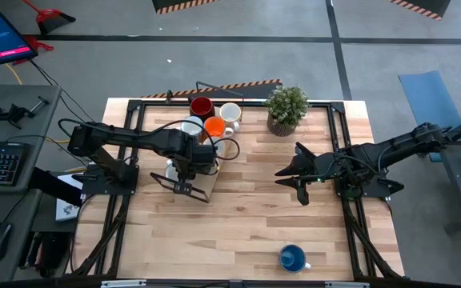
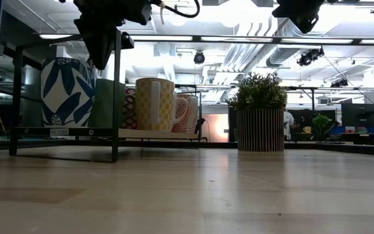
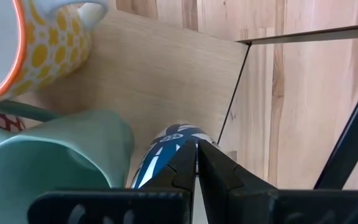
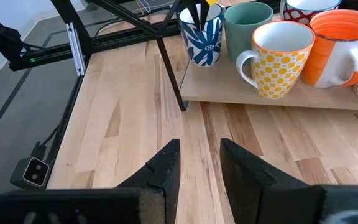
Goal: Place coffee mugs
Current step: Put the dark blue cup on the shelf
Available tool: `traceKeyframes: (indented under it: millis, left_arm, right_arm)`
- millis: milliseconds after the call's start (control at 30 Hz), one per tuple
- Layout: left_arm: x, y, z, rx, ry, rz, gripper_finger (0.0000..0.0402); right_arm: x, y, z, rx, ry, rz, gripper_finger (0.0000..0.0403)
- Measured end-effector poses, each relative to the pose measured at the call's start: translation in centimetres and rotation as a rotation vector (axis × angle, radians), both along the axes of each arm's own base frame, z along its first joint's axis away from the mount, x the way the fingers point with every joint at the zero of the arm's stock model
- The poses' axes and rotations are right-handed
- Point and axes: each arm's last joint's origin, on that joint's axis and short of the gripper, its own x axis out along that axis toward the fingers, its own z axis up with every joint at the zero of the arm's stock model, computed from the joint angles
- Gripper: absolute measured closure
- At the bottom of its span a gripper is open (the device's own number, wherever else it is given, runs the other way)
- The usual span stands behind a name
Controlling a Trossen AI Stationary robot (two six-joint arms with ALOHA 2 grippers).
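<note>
Holding the left tool (image 3: pixel 196 144) directly over the leaf-patterned mug (image 4: pixel 202 37), I see its fingers pressed together, their tips down at the mug's rim. I cannot tell whether a sliver of the wall is caught between them or whether they only rest inside the mouth. That mug stands at the corner of the wooden board (image 4: pixel 278 99), just beside the teal mug (image 4: pixel 247 22), with the yellow-dotted mug (image 4: pixel 280 59) and the orange mug (image 4: pixel 340 46) farther along the same board. A black frame (image 2: pixel 115 97) runs close past this corner.

My judgement is that this mug is being set down, so the careful part is the release. I want the base flat on the board before I spread the fingers, and I want to spread them only a little, since the teal mug sits close enough to be nudged. After that I plan a straight lift upward, not sideways, to stay clear of the frame bar and the neighbouring rims.

The right tool (image 4: pixel 199 165) hangs above bare table (image 1: pixel 246 224) with its fingers spread and nothing between them, well apart from the board. One blue mug (image 1: pixel 293 258) stands alone near the table's front edge, and it looks the natural next pickup for that arm. The potted plant (image 1: pixel 286 108) stays out of it.
</note>
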Motion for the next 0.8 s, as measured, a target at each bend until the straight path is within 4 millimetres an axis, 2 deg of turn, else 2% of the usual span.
traceKeyframes:
  millis: [800]
  left_arm:
    - [-0.97,0.34,-0.04,0.061,0.099,0.043,0.0394]
  right_arm:
    - [-0.07,-0.02,-0.13,-0.004,0.015,0.0,0.0308]
